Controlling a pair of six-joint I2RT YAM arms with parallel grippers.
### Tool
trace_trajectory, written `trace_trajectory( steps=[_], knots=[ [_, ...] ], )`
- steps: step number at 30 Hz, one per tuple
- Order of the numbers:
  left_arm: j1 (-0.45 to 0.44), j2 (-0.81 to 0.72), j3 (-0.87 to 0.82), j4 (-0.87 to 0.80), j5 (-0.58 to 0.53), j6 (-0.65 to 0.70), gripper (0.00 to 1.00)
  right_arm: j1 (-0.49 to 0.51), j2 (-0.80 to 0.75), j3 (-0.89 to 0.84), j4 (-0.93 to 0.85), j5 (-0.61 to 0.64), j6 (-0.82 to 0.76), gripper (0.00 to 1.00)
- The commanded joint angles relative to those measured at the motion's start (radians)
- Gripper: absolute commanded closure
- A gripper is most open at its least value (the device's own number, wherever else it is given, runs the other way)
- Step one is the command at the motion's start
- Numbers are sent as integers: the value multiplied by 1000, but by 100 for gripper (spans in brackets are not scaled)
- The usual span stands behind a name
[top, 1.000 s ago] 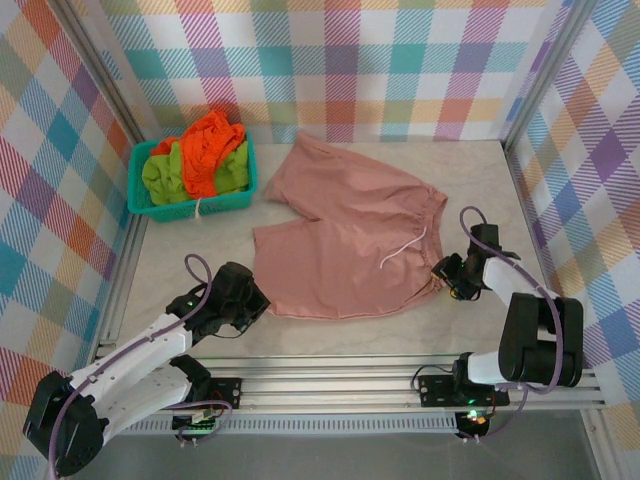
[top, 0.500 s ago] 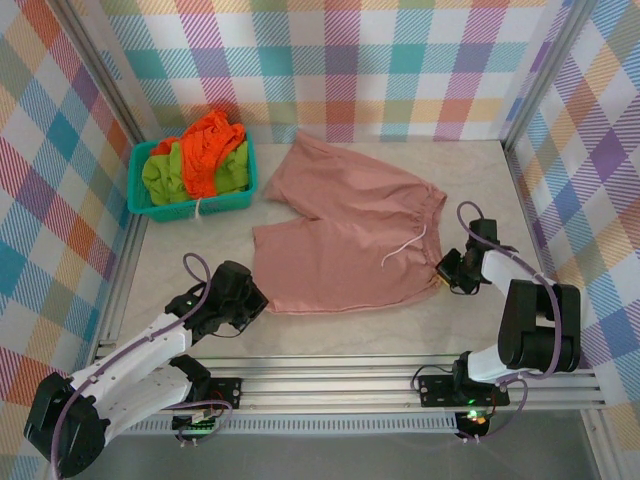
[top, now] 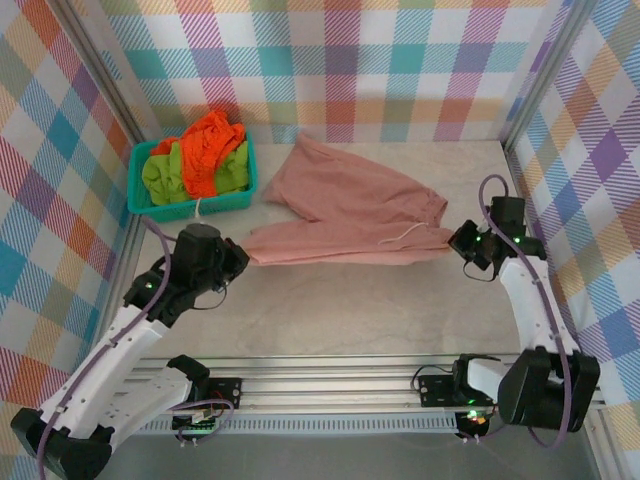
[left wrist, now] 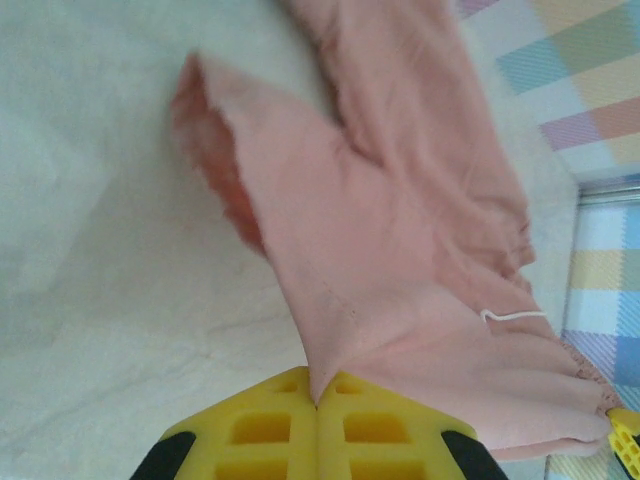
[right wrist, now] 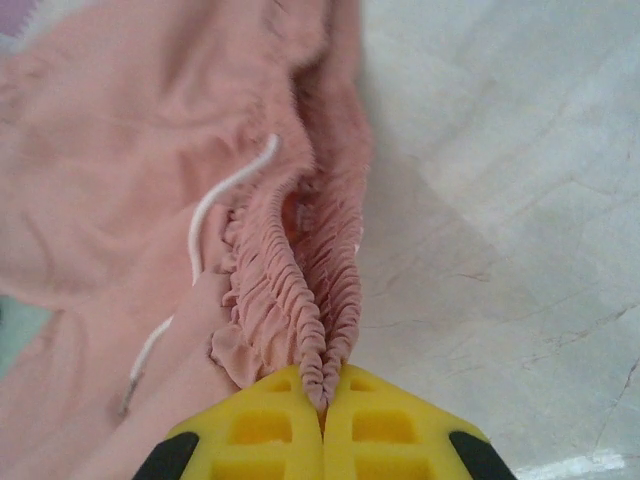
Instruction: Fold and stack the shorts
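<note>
Now raised and narrower, pink shorts (top: 340, 205), left fingers (left wrist: 262, 432) and right fingers (right wrist: 392, 432) clamped on them

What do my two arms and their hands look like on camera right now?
The left arm and right arm have white links, black joints and looping lilac cables. The left hand and right hand have yellow fingers with square recesses, on black bases.

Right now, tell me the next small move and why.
Probably carry both hands toward the back wall to lay the lifted near edge over the far half: the left hand pinches a leg hem of the pink shorts, the right hand the waistband.
</note>
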Motion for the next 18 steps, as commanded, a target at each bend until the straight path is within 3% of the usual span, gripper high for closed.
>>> trace_trajectory(
  steps=[1, 9, 18],
  knots=[
    [14, 22, 145, -112, -86, 124, 100, -7, -51, 77, -121, 2, -33, 100],
    [14, 113, 509, -195, -151, 261, 100, -7, -117, 201, -224, -12, -39, 100],
    [15, 241, 623, -153, -118, 309, 100, -7, -116, 182, -245, 9, -48, 100]
  ],
)
